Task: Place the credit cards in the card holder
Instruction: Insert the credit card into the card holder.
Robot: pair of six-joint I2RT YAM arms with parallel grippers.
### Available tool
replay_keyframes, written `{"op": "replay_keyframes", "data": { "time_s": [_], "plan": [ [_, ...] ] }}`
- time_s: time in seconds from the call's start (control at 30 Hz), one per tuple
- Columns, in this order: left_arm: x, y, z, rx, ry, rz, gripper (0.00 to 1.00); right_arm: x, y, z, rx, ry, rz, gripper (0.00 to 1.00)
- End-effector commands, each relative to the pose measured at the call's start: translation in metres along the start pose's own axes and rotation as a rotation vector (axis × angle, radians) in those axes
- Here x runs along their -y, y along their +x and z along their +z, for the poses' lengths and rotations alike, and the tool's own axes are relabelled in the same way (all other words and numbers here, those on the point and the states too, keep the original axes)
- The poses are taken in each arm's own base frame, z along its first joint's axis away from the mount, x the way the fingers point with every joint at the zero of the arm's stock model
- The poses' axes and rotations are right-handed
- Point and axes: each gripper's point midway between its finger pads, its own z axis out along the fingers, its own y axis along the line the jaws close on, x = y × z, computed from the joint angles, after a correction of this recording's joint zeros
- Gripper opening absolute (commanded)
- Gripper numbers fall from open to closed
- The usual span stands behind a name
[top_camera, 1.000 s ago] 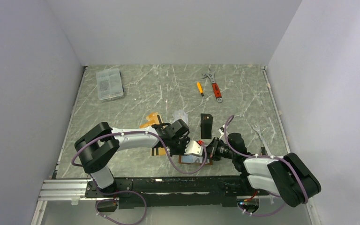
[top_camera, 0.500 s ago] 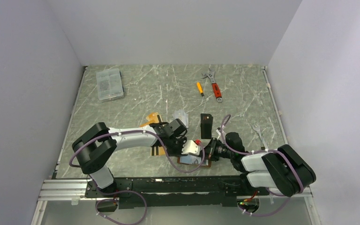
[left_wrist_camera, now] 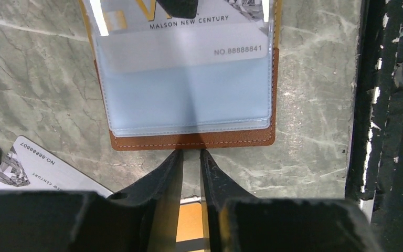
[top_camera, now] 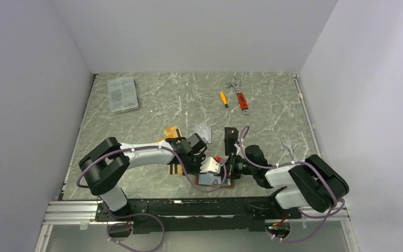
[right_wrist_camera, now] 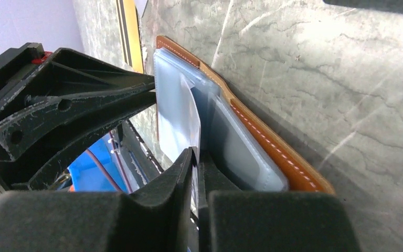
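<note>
Card holder (left_wrist_camera: 189,140) lies open on worktop (left_wrist_camera: 309,79) between both arms. Left jaws slightly parted, empty, tips at its leather hem. Right jaws, nearer, pinched on silver card (left_wrist_camera: 189,39), half-sleeved, long axis crosswise to the push

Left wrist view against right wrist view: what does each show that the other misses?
Left wrist only: a printed silver-grey card in a clear plastic sleeve, another loose silver-grey card, left gripper slightly open. Right wrist only: the sleeves fanned apart, right gripper shut at their edge. Both: the tan-brown leather card holder on the grey marble table.
</note>
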Motion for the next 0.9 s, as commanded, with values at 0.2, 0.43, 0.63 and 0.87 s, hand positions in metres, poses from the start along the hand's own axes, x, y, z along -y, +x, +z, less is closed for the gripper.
{"op": "replay_keyframes", "data": {
  "time_s": [0.2, 0.43, 0.63, 0.87],
  "plan": [
    [0.006, -0.005, 0.004, -0.017, -0.004, 0.050, 0.17, 0.051, 0.004, -0.020, 0.033, 0.328, 0.008, 0.43],
    [0.007, -0.006, 0.004, -0.014, -0.006, 0.050, 0.14, 0.057, 0.005, -0.032, 0.040, 0.420, 0.022, 0.51],
    [0.000, -0.028, -0.011, 0.046, -0.023, 0.033, 0.09, 0.058, 0.007, -0.029, 0.051, 0.441, 0.023, 0.49],
    [-0.001, -0.060, -0.013, 0.142, 0.038, 0.013, 0.08, 0.047, 0.001, -0.023, 0.046, 0.406, 0.012, 0.46]
  ]
}}
